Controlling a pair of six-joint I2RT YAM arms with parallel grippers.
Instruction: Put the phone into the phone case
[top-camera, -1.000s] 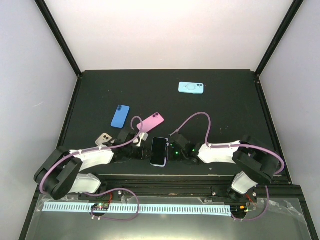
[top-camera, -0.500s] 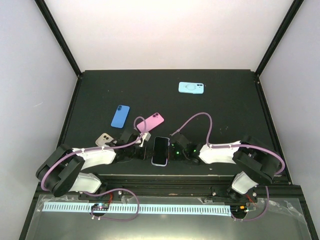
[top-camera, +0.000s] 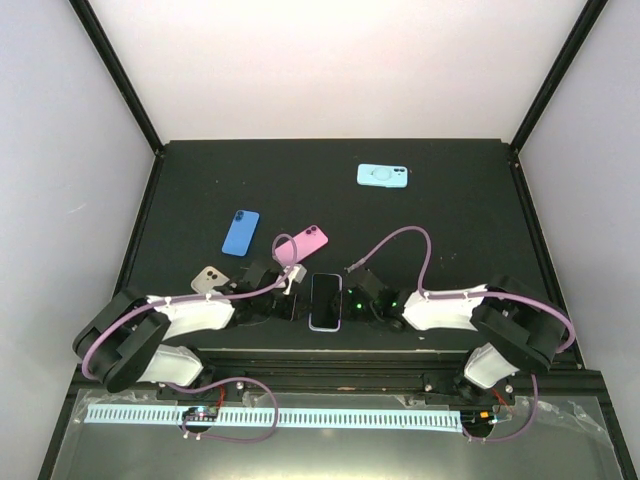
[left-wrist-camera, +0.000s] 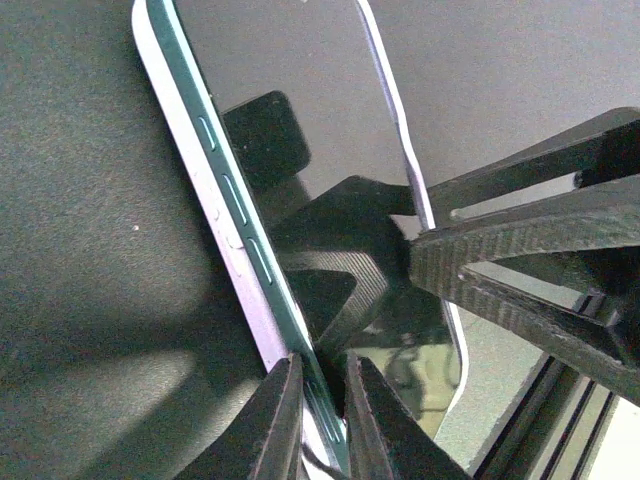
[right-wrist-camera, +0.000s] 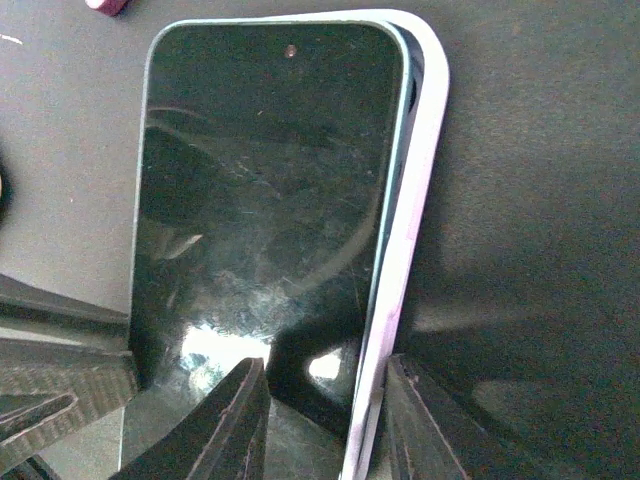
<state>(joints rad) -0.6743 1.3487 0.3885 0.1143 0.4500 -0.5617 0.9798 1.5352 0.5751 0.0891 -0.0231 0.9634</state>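
At the worktop (top-camera: 450, 230) front, pinches stiff, likely slick phone (top-camera: 325, 300) by its side in left jaws; straddles probably bendy case (right-wrist-camera: 418, 200) rim, right jaws parted

We see the phone (left-wrist-camera: 290, 70) cut off by the left wrist view's top edge; the case (right-wrist-camera: 428, 150) lies mostly hidden beneath it throughout.
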